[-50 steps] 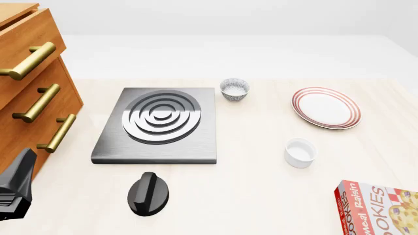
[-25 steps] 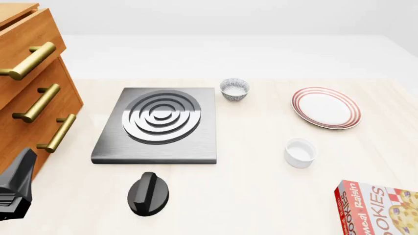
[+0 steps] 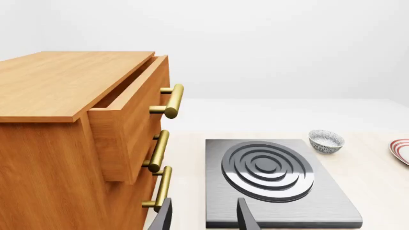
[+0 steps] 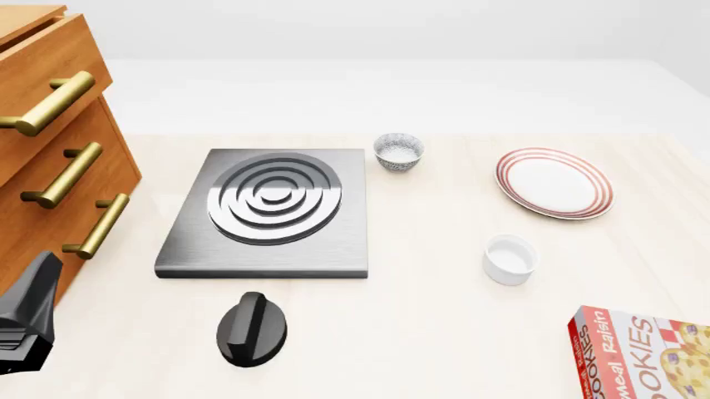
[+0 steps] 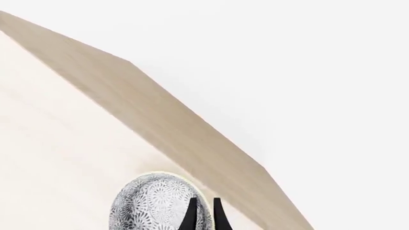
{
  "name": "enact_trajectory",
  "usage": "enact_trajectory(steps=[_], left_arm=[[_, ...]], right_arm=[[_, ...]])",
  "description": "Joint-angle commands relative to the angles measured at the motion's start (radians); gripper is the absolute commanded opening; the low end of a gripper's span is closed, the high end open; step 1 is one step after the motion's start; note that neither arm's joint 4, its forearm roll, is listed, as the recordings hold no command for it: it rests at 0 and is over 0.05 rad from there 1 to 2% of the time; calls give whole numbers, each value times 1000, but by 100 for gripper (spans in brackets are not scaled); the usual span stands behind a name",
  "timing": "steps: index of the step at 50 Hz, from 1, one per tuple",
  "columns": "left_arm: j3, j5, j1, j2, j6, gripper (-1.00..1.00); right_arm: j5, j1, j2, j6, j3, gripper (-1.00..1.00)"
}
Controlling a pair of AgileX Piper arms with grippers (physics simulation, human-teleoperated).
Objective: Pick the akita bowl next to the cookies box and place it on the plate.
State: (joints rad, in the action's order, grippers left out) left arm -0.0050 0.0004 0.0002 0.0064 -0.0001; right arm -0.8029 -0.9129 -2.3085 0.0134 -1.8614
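Note:
In the right wrist view the akita bowl shows its dark speckled outside and a pale rim, close to the table's edge. My right gripper has its fingers drawn close together over the bowl's rim, shut on it. This gripper and this bowl lie outside the front view. The cookies box lies at the front right corner. The plate, white with red rings, sits at the back right. Low at the front left, my left gripper is open with nothing between its fingers; its body is beside the cabinet.
A second speckled bowl stands by the back right corner of the stove plate. A plain white cup sits in front of the plate. A black knob lies near the front. The wooden drawer cabinet fills the left side.

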Motion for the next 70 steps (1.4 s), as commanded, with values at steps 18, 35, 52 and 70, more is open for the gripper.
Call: enact_trajectory(steps=[18, 35, 52, 70], left_arm=[[0, 0, 0, 0, 0, 100], [0, 0, 0, 0, 0, 100], [0, 0, 0, 0, 0, 100], [0, 0, 0, 0, 0, 100]], right_arm=[[-8, 45, 158, -42, 86, -100], [-91, 51, 267, -63, 66, -100], [-152, 137, 325, -90, 17, -100], [-96, 214, 399, -141, 138, -100]])
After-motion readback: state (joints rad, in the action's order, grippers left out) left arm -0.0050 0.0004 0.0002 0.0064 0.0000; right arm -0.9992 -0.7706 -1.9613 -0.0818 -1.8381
